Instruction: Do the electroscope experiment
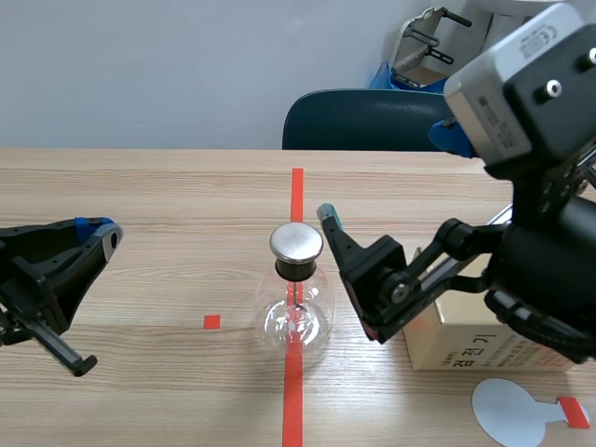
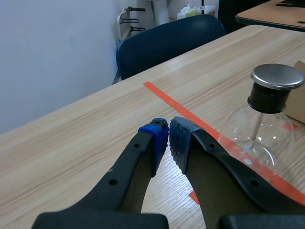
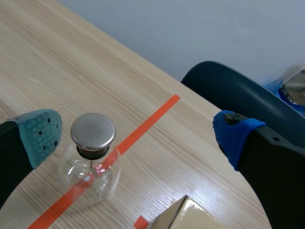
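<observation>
Here the left pincer (image 2: 168, 138) is clenched on nothing, its blue pads pressed together. The electroscope (image 2: 267, 119), a clear glass flask with a black neck and a round metal cap, stands upright on the surface (image 2: 71, 143), ahead of this pincer and off to its right, well apart. The right pincer (image 3: 138, 136) is released with its fingers spread wide; the flask stands below the gap, close to its grey-green pad (image 3: 40, 136), and a cardboard box (image 3: 186, 214) lies under this pincer, near the flask.

Black arms (image 1: 549, 270), thick black jaws, blue and grey-green dotted pads (image 3: 237, 138), grey screw-studded camera housing (image 1: 521, 84).
</observation>
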Controlling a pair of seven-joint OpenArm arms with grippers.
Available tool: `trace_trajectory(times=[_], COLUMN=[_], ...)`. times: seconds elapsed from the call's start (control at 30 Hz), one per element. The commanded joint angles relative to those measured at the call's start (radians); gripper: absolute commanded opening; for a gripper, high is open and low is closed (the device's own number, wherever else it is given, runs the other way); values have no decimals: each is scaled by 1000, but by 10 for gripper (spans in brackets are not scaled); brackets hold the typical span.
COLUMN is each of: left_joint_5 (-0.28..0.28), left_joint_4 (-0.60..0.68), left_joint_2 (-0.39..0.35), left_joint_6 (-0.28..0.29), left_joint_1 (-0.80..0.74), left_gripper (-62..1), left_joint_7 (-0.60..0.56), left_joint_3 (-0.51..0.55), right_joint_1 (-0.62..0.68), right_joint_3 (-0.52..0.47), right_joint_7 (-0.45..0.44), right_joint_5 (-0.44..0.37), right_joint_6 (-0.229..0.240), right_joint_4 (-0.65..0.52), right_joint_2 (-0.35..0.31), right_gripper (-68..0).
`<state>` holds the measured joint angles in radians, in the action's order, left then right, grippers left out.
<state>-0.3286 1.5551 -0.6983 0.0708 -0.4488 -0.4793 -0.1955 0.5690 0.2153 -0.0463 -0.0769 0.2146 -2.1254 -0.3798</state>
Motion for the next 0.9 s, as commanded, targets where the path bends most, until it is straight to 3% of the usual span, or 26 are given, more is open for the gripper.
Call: trace_trajectory(times=[0.0,0.43,0.87], left_joint_5=[-3,-4,-4], left_joint_4=[17,17,17], left_joint_2=[3,2,2], left_joint_6=[-5,-17,-17], left_joint_1=[-7,-19,-19], left_gripper=[-550,-550,-550], left_joint_7=[-26,-30,-29], left_joint_3=[7,32,34], right_joint_1=[-2,-1,-2], right_joint_3=[-8,-8,-8], right_joint_7=[-10,77,60], right_joint_5=[-7,-6,-11], right_joint_6=[-5,-8,-8], right_joint_4=[-1,-1,-1], right_joint_2=[-8,-8,-8], right_gripper=[4,4,4])
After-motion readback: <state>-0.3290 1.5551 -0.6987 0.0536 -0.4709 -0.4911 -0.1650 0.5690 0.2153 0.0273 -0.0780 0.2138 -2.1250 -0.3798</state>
